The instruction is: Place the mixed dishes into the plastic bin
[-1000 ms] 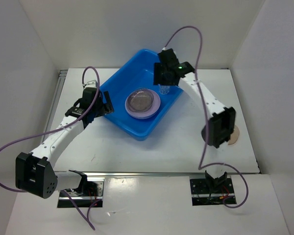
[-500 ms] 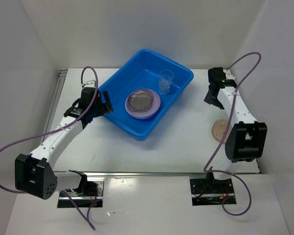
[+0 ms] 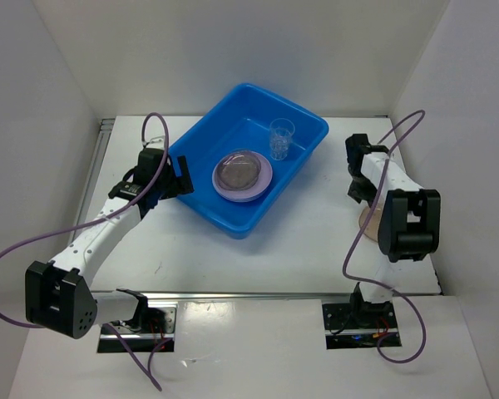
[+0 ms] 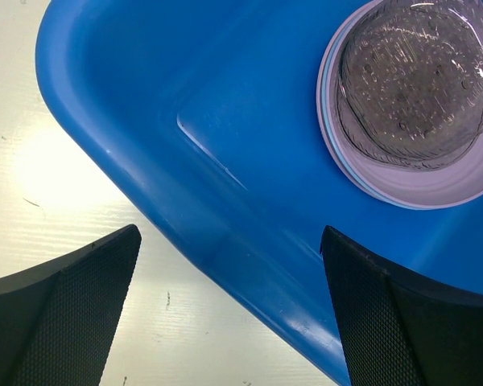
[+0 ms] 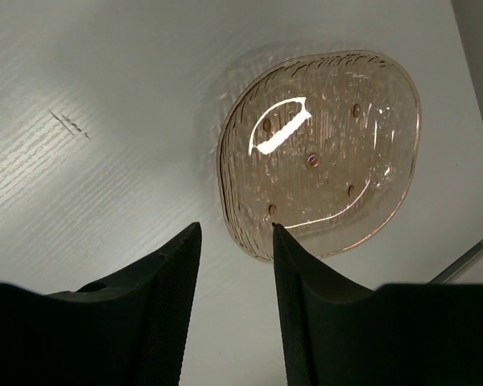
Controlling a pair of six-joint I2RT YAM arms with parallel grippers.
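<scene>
The blue plastic bin (image 3: pixel 243 133) holds a lavender plate (image 3: pixel 263 184) with a grey speckled plate (image 3: pixel 239 171) on top, and a clear ribbed cup (image 3: pixel 281 138) standing upright. My left gripper (image 3: pixel 180 179) is open and empty at the bin's left outer wall. In the left wrist view it (image 4: pixel 229 233) straddles the bin's wall (image 4: pixel 225 121). A tan translucent plate (image 3: pixel 368 221) lies on the table at the right, half hidden by my right arm. My right gripper (image 3: pixel 362 193) is open just above its edge (image 5: pixel 322 153), one finger (image 5: pixel 306 289) over the rim.
White walls enclose the table on three sides. The right arm's black elbow (image 3: pixel 407 220) hangs over the table's right edge beside the tan plate. Purple cables loop from both arms.
My right gripper left the clear cup standing in the bin, swung out to the right side of the table and came down over the tan plate. The left arm has not moved.
</scene>
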